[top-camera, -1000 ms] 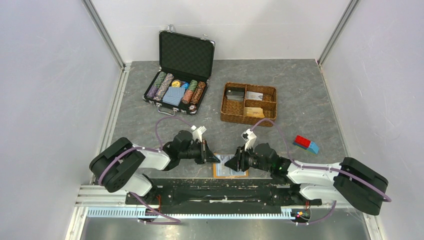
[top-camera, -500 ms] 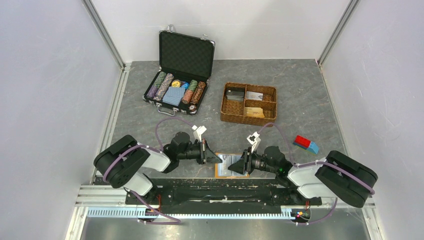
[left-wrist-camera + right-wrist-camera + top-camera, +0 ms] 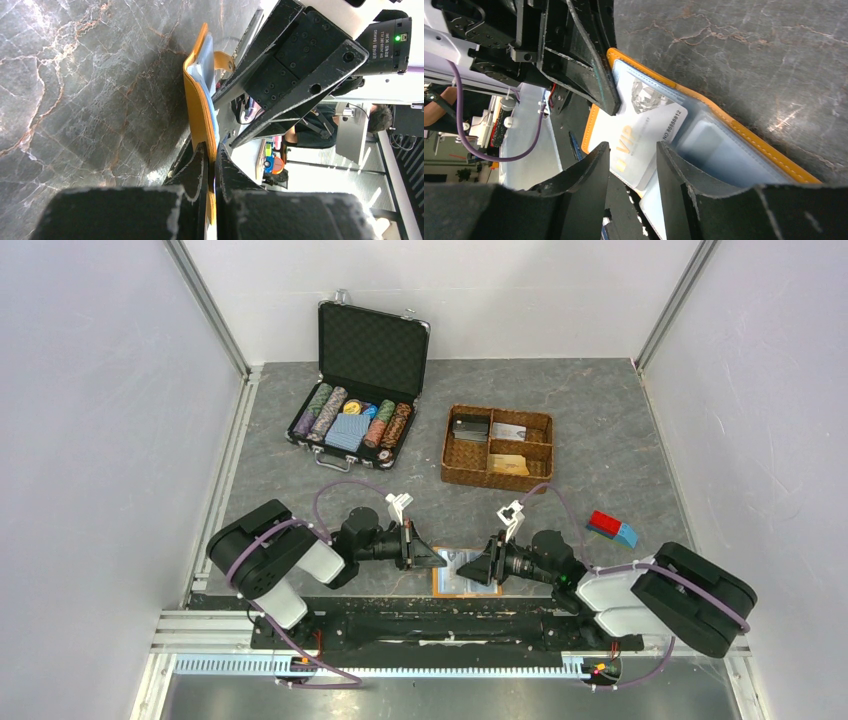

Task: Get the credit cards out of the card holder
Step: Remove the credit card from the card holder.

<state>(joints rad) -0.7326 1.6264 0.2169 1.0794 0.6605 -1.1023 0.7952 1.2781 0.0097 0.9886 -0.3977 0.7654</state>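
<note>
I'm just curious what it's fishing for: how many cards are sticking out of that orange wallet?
0: a pale VIP card is still in its clear pocket in the wallet, between the open fingers of the right gripper. More may be hidden inside.

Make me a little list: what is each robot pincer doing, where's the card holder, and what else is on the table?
Left pincer: shut on the orange edge of the card holder
Right pincer: open, poised over a white VIP card
Card holder: open, near edge of table, between the arms
Farther back: woven basket, black case, red-and-blue block
</note>
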